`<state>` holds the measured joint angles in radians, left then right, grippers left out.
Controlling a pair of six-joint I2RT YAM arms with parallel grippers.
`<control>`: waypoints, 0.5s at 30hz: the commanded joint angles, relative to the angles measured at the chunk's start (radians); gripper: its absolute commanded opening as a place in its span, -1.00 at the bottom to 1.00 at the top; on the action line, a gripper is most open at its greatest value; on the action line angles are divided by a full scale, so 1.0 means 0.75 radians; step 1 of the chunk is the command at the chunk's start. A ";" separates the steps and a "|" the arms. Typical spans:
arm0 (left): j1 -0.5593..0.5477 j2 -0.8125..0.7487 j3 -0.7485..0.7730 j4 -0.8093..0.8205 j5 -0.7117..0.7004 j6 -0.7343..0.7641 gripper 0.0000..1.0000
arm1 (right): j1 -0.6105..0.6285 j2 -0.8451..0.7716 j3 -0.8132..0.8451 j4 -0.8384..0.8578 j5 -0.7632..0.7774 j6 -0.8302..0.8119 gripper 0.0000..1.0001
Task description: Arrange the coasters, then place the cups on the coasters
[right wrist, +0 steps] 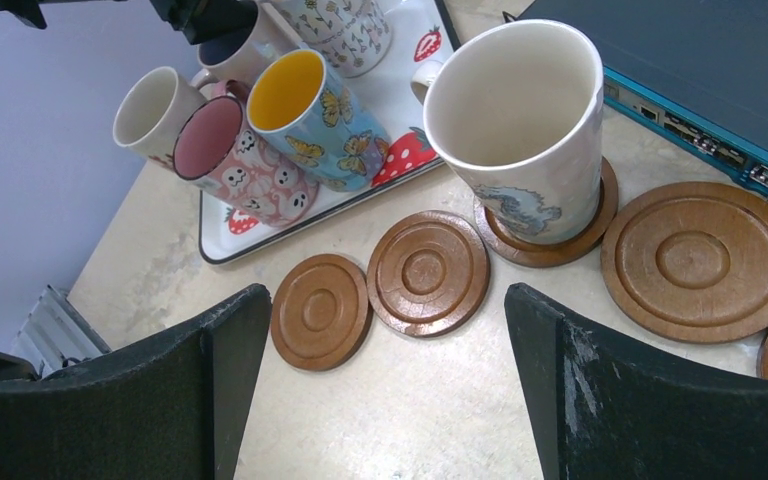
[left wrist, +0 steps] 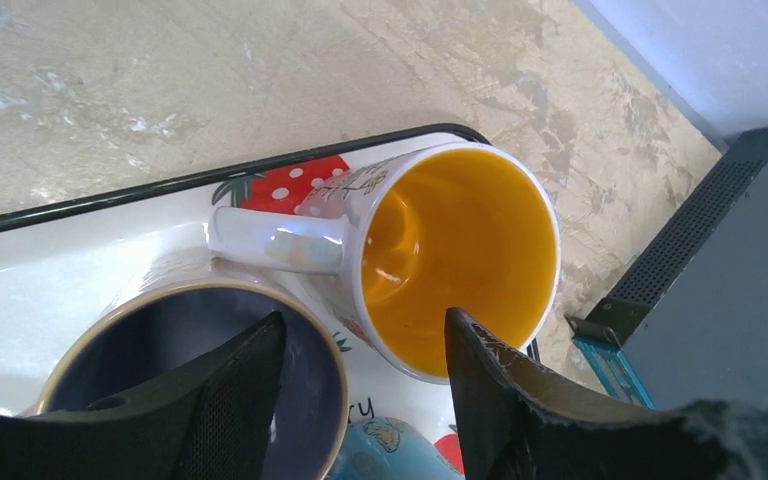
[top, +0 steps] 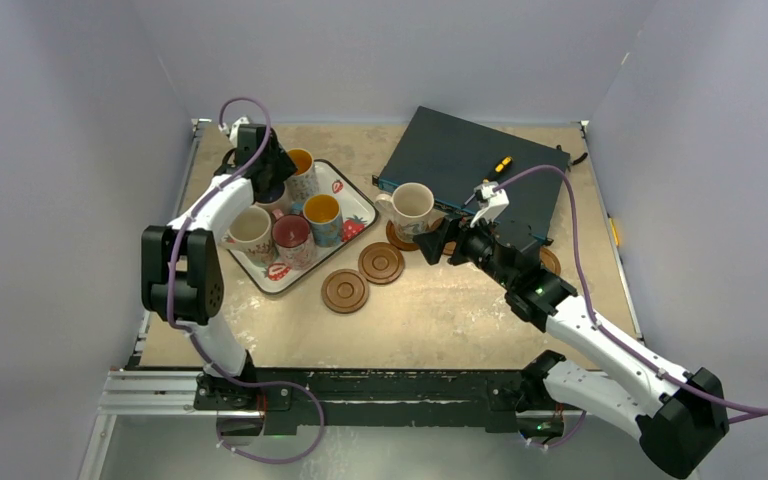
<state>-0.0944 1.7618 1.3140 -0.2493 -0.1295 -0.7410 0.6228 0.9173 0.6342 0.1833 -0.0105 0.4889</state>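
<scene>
The coasters point(right wrist: 425, 272) are showing warm brown with concentric ring grooves. The cream mug point(right wrist: 530, 150) is wearing a grey-blue print low on its side. The tray point(right wrist: 400, 100) is showing white with red strawberries and a black rim. On it, the blue mug point(right wrist: 335, 130) is carrying yellow butterflies and an orange-yellow inside, the pink mug point(right wrist: 260, 185) is showing small white faces, and the white mug point(left wrist: 450, 255) is glowing orange within

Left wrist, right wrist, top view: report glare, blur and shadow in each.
Left wrist: orange-lined mug handle glints, near fingers soft. Right wrist: coasters show crisp grooves, cream mug leans from lens distortion. Top external: even light, faint shadows.
</scene>
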 commanded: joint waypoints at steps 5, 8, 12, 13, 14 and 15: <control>-0.102 -0.219 0.001 0.016 -0.235 0.094 0.12 | 0.006 0.018 0.018 0.028 0.017 -0.033 0.81; -0.167 -0.228 0.011 0.000 -0.264 0.116 0.12 | 0.006 0.032 0.016 0.046 0.016 -0.027 0.81; -0.204 -0.184 0.003 -0.002 -0.265 0.090 0.12 | 0.006 0.042 0.011 0.066 -0.013 -0.010 0.81; -0.203 -0.170 0.001 0.002 -0.254 0.081 0.12 | 0.006 0.041 0.010 0.067 -0.019 -0.008 0.81; -0.203 -0.155 0.001 0.003 -0.239 0.071 0.12 | 0.006 0.036 0.010 0.065 -0.021 -0.005 0.81; -0.203 -0.143 0.001 0.008 -0.226 0.061 0.13 | 0.007 0.030 0.010 0.062 -0.019 -0.003 0.81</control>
<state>-0.2539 1.6180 1.3109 -0.2546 -0.2955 -0.6868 0.6228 0.9508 0.6342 0.1856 -0.0174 0.4824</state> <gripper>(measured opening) 0.563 0.903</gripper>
